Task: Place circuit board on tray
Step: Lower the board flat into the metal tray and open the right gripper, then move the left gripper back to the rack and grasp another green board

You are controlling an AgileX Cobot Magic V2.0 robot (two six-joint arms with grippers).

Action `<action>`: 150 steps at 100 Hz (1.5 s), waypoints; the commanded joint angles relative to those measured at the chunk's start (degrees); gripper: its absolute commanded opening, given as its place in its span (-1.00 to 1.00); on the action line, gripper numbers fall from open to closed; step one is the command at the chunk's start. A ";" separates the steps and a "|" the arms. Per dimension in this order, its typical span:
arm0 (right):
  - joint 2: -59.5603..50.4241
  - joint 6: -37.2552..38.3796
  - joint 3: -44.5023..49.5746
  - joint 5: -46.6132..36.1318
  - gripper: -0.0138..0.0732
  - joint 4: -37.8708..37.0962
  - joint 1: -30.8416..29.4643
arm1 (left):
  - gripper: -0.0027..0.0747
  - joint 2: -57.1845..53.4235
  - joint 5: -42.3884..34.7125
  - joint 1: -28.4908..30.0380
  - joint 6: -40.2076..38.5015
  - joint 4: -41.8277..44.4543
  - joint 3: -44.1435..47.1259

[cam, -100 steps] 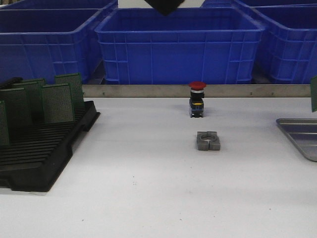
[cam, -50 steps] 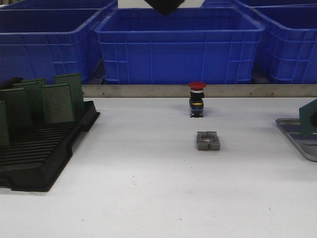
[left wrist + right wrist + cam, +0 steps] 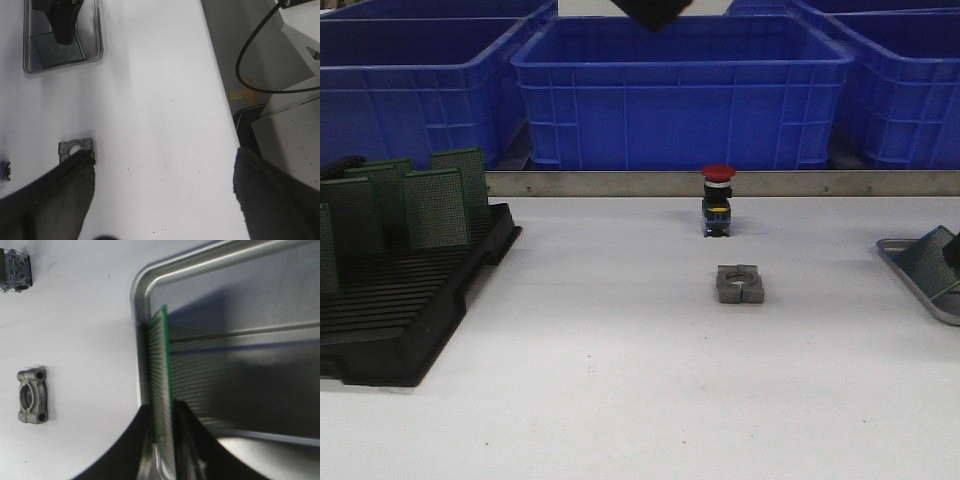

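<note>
Over tray [image 3: 912, 262], half-cropped circuit board [image 3: 931, 260] seemingly tilted.

The right gripper [image 3: 163, 440] has smooth, tapering black fingers [image 3: 132, 440], while the left gripper [image 3: 162, 192] shows broad, dull black, matt-surfaced fingers [image 3: 55, 200].

Your right gripper [image 3: 162, 440] is sitting at the 3 o'clock edge of the front view, its two dark fingers [image 3: 134, 445] opening to release the circuit board [image 3: 161, 390]. Your left gripper [image 3: 162, 192] is hanging high above, fingers spread wide and holding nothing.
</note>
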 commanded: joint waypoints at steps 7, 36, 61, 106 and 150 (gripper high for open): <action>-2.45 -0.27 -1.53 1.37 0.08 1.28 -1.43 | 0.46 -2.72 0.24 -0.39 -0.31 -3.19 -1.30; -2.78 -0.33 -1.53 0.92 0.48 0.01 -2.30 | 0.46 -2.72 0.24 -0.39 -0.31 -3.19 -1.30; -5.40 -0.33 -1.53 1.33 0.48 -0.62 -2.30 | 0.46 -2.72 0.36 -0.39 -0.31 -3.19 -1.30; -7.37 -0.33 -1.53 2.98 0.48 -0.62 -2.30 | 0.46 -2.43 0.78 9.95 -0.31 17.43 -5.47; -7.37 -0.33 -1.53 2.98 0.48 -0.56 -2.30 | 0.46 7.08 -2.42 25.22 0.02 21.68 -5.47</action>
